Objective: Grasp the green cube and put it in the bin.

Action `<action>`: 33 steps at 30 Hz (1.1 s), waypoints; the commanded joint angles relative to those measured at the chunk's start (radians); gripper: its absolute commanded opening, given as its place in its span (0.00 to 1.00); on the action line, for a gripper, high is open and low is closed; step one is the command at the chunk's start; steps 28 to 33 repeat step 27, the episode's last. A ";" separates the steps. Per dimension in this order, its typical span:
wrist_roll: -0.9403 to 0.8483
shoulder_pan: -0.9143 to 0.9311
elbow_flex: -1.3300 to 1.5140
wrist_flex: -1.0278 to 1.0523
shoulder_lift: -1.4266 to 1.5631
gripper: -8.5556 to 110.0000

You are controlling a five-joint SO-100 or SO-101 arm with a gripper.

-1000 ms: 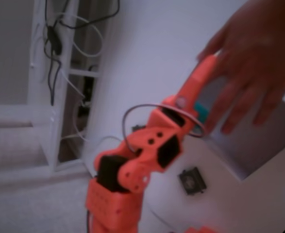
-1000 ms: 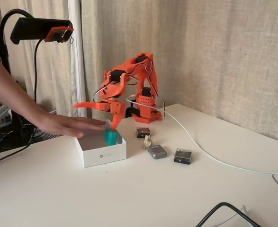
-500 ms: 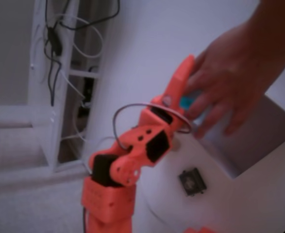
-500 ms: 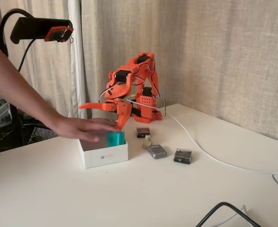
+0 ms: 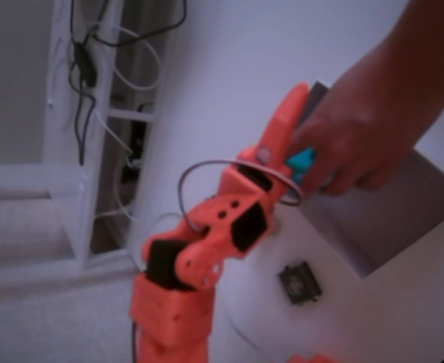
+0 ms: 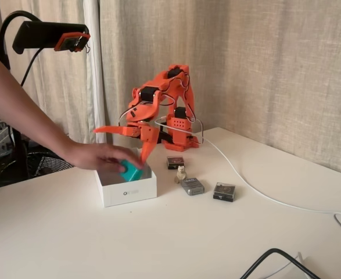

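Hand (image 6: 97, 157) grips green cube (image 6: 130, 171) over bin (image 6: 128, 189).

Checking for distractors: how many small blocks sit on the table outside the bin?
3, right of the bin: dark block nearest the arm, grey block, dark block farthest right. The hand might hide others.

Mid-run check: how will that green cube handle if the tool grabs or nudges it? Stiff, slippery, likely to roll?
The green cube probably stays rigid: it keeps crisp faces while the person's hand pinches it over the bin. It looks light, since fingertips alone lift it. Flat faces suggest it slides or tips rather than rolls, though rounded corners and a smooth-looking surface might let it slip in the tool.
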 commanded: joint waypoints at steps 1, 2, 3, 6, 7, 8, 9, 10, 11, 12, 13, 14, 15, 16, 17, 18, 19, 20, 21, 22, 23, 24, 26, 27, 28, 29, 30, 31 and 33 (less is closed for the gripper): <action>0.002 -0.012 -0.005 -0.015 0.057 0.77; 0.002 -0.012 -0.003 -0.017 0.057 0.77; 0.002 -0.012 -0.003 -0.018 0.057 0.77; 0.002 -0.012 -0.003 -0.015 0.057 0.77; 0.002 -0.011 -0.003 -0.015 0.058 0.77; 0.002 -0.011 -0.003 -0.015 0.058 0.77; 0.002 -0.009 -0.006 -0.015 0.057 0.77; 0.002 -0.009 -0.006 -0.014 0.057 0.77; 0.002 -0.009 -0.003 -0.012 0.057 0.77; 0.002 -0.009 -0.003 -0.009 0.057 0.77; 0.002 -0.012 -0.005 -0.009 0.057 0.76; 0.002 -0.015 -0.008 -0.009 0.057 0.76; 0.003 -0.018 -0.009 -0.009 0.058 0.76; 0.003 -0.021 -0.008 -0.006 0.061 0.76; 0.003 -0.023 -0.006 -0.006 0.063 0.76; 0.003 -0.023 -0.006 -0.006 0.061 0.76; 0.003 -0.025 -0.006 -0.008 0.060 0.76; 0.003 -0.026 -0.005 -0.008 0.060 0.76; 0.003 -0.028 -0.003 -0.008 0.060 0.76; 0.003 -0.029 -0.003 -0.011 0.060 0.76; 0.003 -0.032 -0.005 -0.012 0.058 0.76; 0.005 -0.035 -0.005 -0.012 0.060 0.76; 0.008 -0.040 -0.003 -0.009 0.063 0.76; 0.008 -0.041 -0.005 -0.009 0.063 0.76; 0.008 -0.041 -0.005 -0.009 0.063 0.76; 0.008 -0.041 -0.005 -0.009 0.063 0.76; 0.008 -0.041 -0.005 -0.009 0.063 0.76; 0.008 -0.041 -0.005 -0.009 0.063 0.76; 0.008 -0.041 -0.005 -0.009 0.063 0.76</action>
